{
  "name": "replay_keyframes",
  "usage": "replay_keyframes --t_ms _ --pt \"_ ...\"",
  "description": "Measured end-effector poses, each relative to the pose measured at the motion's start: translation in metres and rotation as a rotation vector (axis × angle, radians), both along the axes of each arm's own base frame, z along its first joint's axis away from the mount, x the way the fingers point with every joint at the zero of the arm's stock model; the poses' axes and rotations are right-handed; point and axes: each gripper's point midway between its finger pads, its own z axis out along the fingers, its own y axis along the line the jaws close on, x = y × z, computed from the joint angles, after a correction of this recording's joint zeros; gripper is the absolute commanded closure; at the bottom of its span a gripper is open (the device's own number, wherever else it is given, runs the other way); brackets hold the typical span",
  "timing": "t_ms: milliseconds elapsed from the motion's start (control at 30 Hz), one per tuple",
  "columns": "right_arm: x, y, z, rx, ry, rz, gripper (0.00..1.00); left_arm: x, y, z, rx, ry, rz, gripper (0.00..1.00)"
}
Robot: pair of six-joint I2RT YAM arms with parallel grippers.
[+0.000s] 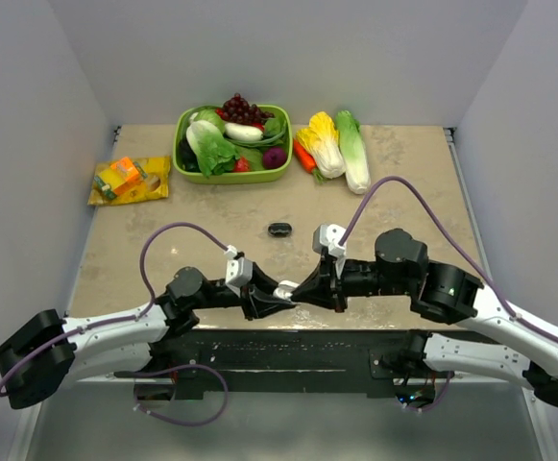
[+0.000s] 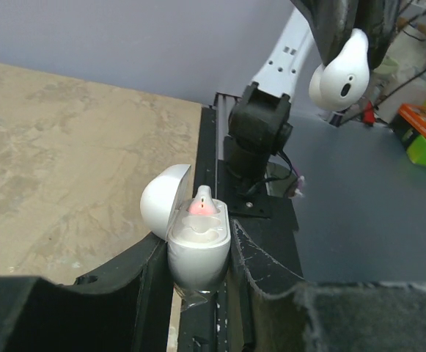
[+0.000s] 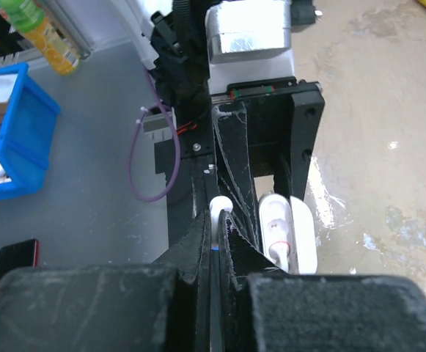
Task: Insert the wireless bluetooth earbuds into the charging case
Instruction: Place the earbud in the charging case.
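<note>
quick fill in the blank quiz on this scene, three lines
1. The left gripper is shut on the white case, whose lid is ___.
2. The right gripper holds a ___ earbud.
3. The small case on the table is ___.
Missing words: open; white; black.

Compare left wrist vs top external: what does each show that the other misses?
Left wrist only: the white charging case is open, one bud seated inside, and the right hand pinches a white earbud. Top external only: green vegetable basket, small black case on the table, snack packet. Both: the left hand gripping the case, right hand close by.
</note>
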Motion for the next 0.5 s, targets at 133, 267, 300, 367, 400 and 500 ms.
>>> replay_keyframes --t_ms 133,267,300,367,400,500 --pt "-0.005 0.005 -0.008 -0.027 0.006 0.028 1.00 -0.012 -0.003 -0.007 0.016 -0.002 -0.082 1.00" --pt "-0.007 0.008 -0.015 -0.052 0.011 0.040 1.00 -0.021 -0.003 -0.002 0.001 -0.020 -0.136 1.00" --pt "-0.008 0.009 -0.016 -0.057 0.010 0.042 1.00 -0.024 -0.003 0.000 -0.002 -0.025 -0.149 1.00" --pt "-0.010 0.010 -0.021 -0.075 0.012 0.051 1.00 -0.027 -0.003 0.002 -0.006 -0.034 -0.174 1.00" --pt "-0.010 0.011 -0.022 -0.080 0.012 0.054 1.00 -0.029 -0.003 0.004 -0.009 -0.039 -0.184 1.00" --pt "-0.013 0.012 -0.027 -0.097 0.015 0.065 1.00 -0.034 -0.001 0.006 -0.015 -0.044 -0.206 1.00"
